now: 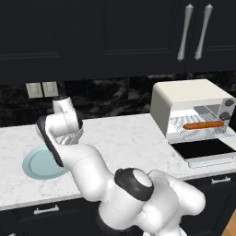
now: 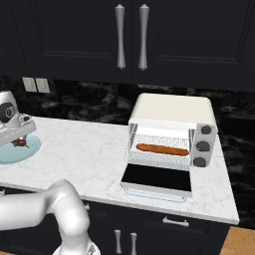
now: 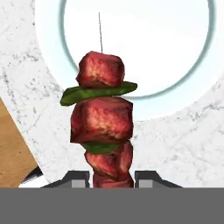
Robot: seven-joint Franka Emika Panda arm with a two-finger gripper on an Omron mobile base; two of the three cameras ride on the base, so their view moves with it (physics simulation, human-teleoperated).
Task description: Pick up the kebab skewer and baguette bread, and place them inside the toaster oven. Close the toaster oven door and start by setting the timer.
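So nearest the hand camera, the end effector (image 3: 113,177) has its two finger tips pinched narrow onto the bottom end of the kebab skewer (image 3: 103,127). The skewer's long axis runs straight up the hand view, away from the fingers, with dark red meat chunks and green slices stacked along it and the bare thin tip sticking out past the last chunk. That tip points over the light blue plate (image 3: 48,52), which sits on the white marbled surface (image 3: 183,144). Whether the skewer touches the plate I can't tell.

From the right base view, the end effector (image 2: 20,142) is at the far left, over the plate (image 2: 20,152), with a bit of red showing under it.

Further off to the right on the same surface sits the toaster oven (image 2: 172,129), cream coloured, with its toaster oven door (image 2: 157,180) folded down flat and open. The baguette bread (image 2: 162,149) lies on the wire rack inside, long axis running side to side across the oven opening. Three dark knobs (image 2: 201,146) sit on the right panel; no readable writing or brand anywhere.
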